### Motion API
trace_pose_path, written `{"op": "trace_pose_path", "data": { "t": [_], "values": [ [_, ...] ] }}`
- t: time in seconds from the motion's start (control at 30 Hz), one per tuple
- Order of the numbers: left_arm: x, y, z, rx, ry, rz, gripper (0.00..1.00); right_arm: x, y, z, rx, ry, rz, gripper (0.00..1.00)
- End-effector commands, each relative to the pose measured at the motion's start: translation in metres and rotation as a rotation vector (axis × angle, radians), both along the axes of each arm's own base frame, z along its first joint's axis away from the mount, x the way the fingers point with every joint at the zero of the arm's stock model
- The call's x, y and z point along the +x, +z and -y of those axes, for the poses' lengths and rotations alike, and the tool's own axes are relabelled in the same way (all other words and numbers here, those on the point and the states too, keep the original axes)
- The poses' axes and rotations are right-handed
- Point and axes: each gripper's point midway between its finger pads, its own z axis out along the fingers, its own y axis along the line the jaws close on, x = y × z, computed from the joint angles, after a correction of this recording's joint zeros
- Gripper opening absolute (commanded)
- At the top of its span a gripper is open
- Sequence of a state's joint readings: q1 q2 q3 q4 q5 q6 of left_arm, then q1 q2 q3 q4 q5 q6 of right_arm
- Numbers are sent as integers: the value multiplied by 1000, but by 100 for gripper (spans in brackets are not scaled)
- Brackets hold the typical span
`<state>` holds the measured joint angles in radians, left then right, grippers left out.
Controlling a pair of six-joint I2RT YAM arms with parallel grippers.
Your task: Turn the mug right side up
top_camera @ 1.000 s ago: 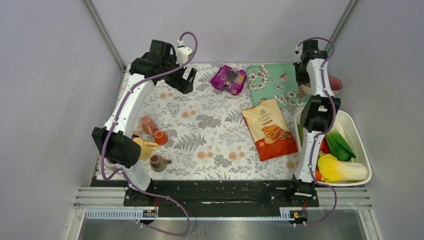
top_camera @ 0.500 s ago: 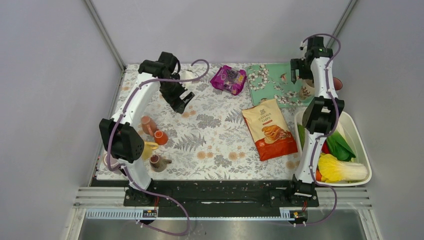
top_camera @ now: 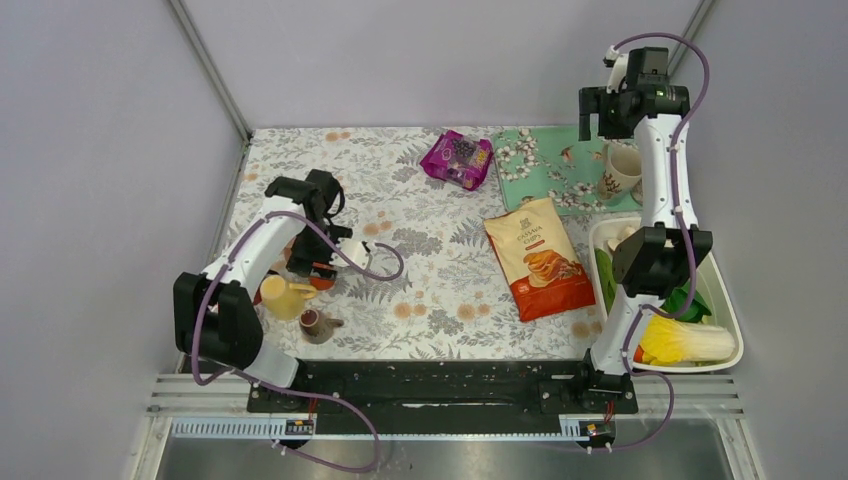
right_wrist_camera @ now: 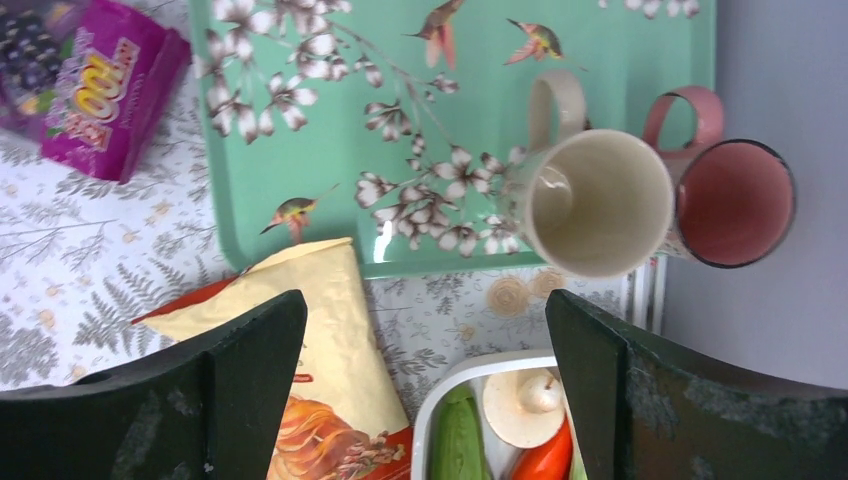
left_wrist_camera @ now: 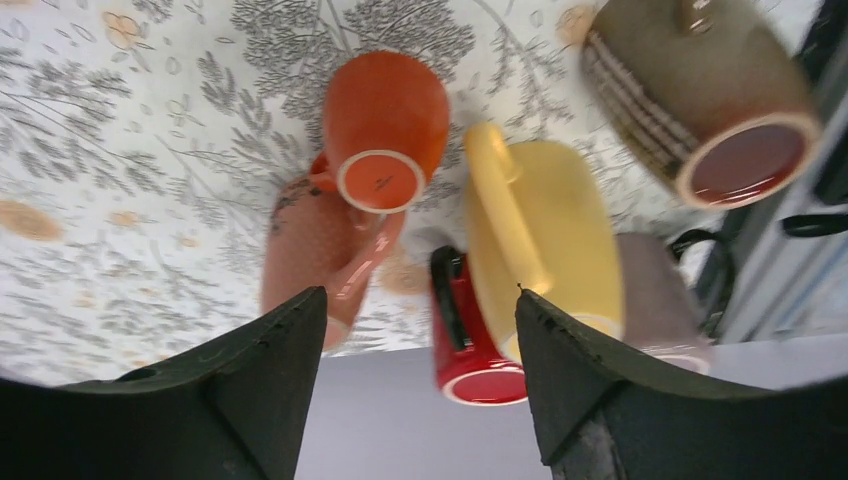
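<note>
A cream mug (right_wrist_camera: 597, 200) stands upright, mouth up, on the right edge of the green flowered tray (right_wrist_camera: 330, 150). It also shows in the top view as the cream mug (top_camera: 622, 172). My right gripper (right_wrist_camera: 425, 310) hangs open and empty above and in front of it, touching nothing. At the left, my left gripper (left_wrist_camera: 420, 300) hovers open and empty over a cluster of mugs. There, an orange mug (left_wrist_camera: 385, 125) stands upside down, its base ring showing, touching a salmon mug (left_wrist_camera: 320, 250).
Beside the orange mug are a yellow mug (left_wrist_camera: 545, 230), a red mug (left_wrist_camera: 470, 340), a brown mug (left_wrist_camera: 700, 100) and a greyish one (left_wrist_camera: 660, 290). A pink mug (right_wrist_camera: 735, 200) touches the cream one. A chips bag (top_camera: 539, 257), a purple packet (top_camera: 457, 158) and a white vegetable bin (top_camera: 725, 300) lie nearby.
My left arm swung from the far back down to the mug cluster, its jaws narrowing. My right gripper opened, let go of the cream mug and rose away from it.
</note>
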<state>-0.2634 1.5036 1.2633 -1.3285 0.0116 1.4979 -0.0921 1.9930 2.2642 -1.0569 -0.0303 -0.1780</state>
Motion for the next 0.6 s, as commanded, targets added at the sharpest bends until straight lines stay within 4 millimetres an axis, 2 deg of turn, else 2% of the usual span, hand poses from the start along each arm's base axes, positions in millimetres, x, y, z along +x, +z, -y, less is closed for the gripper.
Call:
{"op": "trace_pose_path", "data": {
  "t": [0.0,0.13,0.23,0.43,0.57],
  "values": [
    [35,-2,-4,29,-224,42,71,-7,1,-19,54,49,11,99],
    [27,-9,-21,48,-324,-45,73,-14,-3,-20,51,56,11,100],
    [29,-19,-31,90,-359,-51,75,-17,-3,-21,55,59,19,99],
    [51,-32,-35,110,-371,3,72,-22,1,-29,85,83,37,99],
    [55,-44,-34,85,-367,17,70,-26,3,-30,89,89,43,99]
  ]
}}
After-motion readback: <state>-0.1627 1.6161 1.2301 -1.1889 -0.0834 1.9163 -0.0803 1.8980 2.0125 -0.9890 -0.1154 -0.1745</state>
